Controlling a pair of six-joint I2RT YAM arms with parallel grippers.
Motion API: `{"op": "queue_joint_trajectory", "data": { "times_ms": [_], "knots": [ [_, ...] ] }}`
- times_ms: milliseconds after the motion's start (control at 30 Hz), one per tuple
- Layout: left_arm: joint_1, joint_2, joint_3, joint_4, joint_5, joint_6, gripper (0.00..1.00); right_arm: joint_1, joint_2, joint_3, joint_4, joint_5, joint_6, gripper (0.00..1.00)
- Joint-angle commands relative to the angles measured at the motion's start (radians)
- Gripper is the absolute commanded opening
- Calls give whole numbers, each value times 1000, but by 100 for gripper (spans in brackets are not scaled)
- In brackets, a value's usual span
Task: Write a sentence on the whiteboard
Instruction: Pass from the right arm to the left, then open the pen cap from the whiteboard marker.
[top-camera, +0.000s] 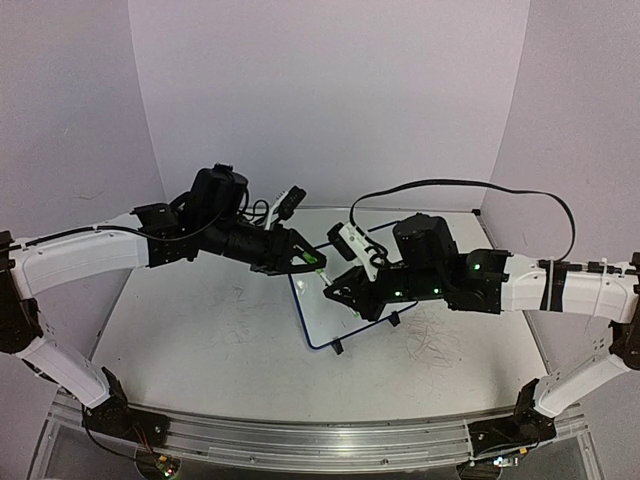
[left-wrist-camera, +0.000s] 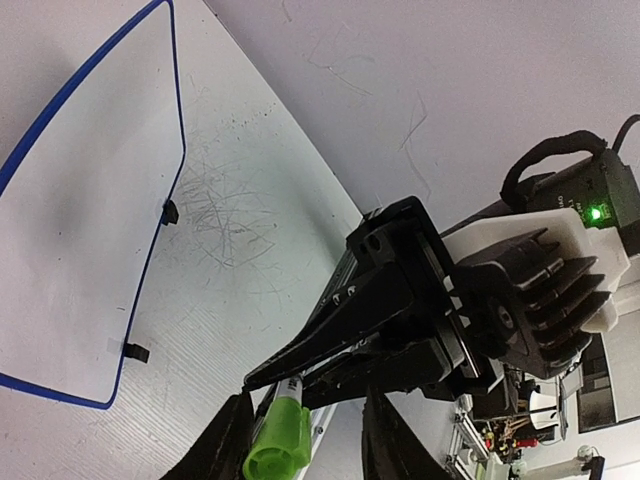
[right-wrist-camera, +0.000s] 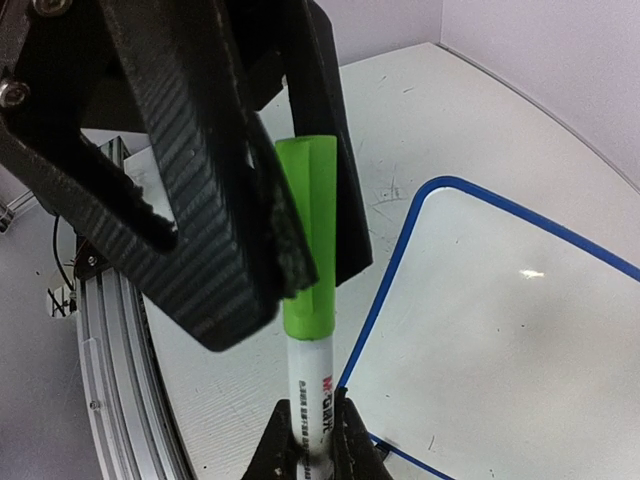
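Observation:
The whiteboard (top-camera: 318, 318), white with a dark blue rim, stands tilted on two small black feet at mid-table. Its face looks blank in the left wrist view (left-wrist-camera: 80, 200) and the right wrist view (right-wrist-camera: 500, 330), and no green sentence shows. My right gripper (top-camera: 337, 290) (right-wrist-camera: 310, 445) is shut on the white body of a marker (right-wrist-camera: 318, 370). The marker's green cap (right-wrist-camera: 312, 230) (left-wrist-camera: 278, 445) lies between the fingers of my left gripper (top-camera: 312, 262) (left-wrist-camera: 305, 425). That gripper is open, with the cap against one finger and a gap to the other. Both grippers meet above the board's far left corner.
Faint grey scribbles (left-wrist-camera: 225, 225) mark the tabletop beside the board. An aluminium rail (top-camera: 320, 440) runs along the near edge. A black cable (top-camera: 450, 188) arcs over the right arm. Pale walls close the table at the back and sides.

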Motion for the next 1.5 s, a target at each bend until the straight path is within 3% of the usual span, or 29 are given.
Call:
{"op": "queue_joint_trajectory", "data": {
  "times_ms": [0, 233, 267, 333, 433, 467, 700, 867, 967, 1100, 1300, 1367, 1467],
  "knots": [
    [6, 25, 50, -12, 15, 1, 32, 5, -21, 42, 8, -7, -28, 0],
    [6, 38, 65, -40, 10, 29, 15, 4, -14, 48, 12, 32, -13, 1],
    [6, 37, 69, -45, -3, 36, 10, 4, -12, 50, 13, 68, 26, 9],
    [8, 29, 73, -60, -37, 55, 0, 4, -10, 49, 12, 154, 74, 51],
    [17, 16, 75, -60, -67, 65, 0, 3, -37, 22, 14, 218, 136, 89],
    [20, 13, 78, -59, -74, 66, 0, 2, -54, 4, 24, 232, 165, 96],
    [50, 19, 120, -39, -62, 60, 0, -4, -234, -108, 213, 258, 390, 98],
    [72, -4, 125, 54, -31, 25, 0, -3, -303, -137, 287, 222, 358, 98],
    [78, -24, 88, 204, 10, -39, 0, -9, -313, -132, 309, 247, 438, 98],
    [79, -40, 38, 373, 40, -117, 0, -32, -265, -92, 353, 127, 522, 98],
    [79, -58, 27, 423, 17, -135, 0, -48, -252, -110, 465, 72, 606, 98],
    [79, -61, 23, 448, 28, -146, 0, -48, -258, -131, 512, 75, 617, 96],
    [79, -58, 20, 476, 48, -167, 0, -48, -250, -149, 570, 83, 598, 86]
  ]
}}
